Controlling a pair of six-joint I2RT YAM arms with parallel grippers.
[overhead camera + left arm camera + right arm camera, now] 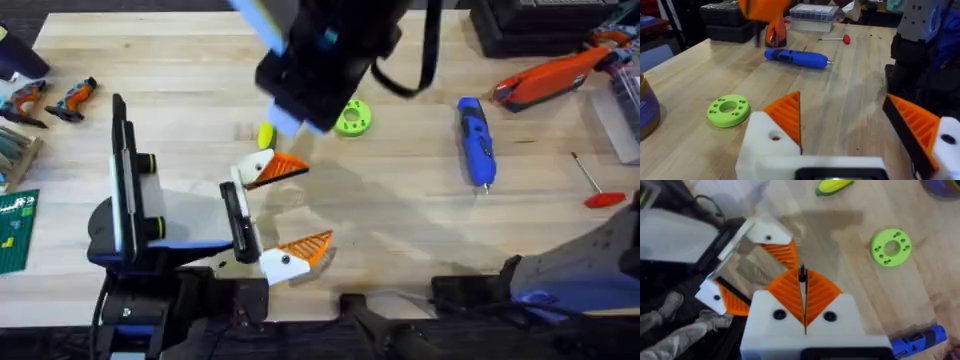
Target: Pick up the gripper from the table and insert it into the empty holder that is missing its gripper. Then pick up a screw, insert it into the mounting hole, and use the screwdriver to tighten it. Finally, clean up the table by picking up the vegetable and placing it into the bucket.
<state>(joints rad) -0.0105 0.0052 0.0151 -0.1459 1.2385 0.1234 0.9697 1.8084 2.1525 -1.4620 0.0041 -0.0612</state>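
- Blue pen-shaped screwdriver (476,141) lies on the wooden table (420,230), well right of the lime-green round disc (352,118).
- Brown-orange cup with purple label (647,111): cut off, writing unreadable.
- Yellow toy vegetable (266,135) is partly hidden.
- Right gripper (803,294) pinches a thin dark screw (802,274).
- Left gripper (290,205) is spread apart.

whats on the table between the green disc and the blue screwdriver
Nothing: in the overhead view the stretch of wood between the green disc and the screwdriver is bare. The left wrist view shows the same.
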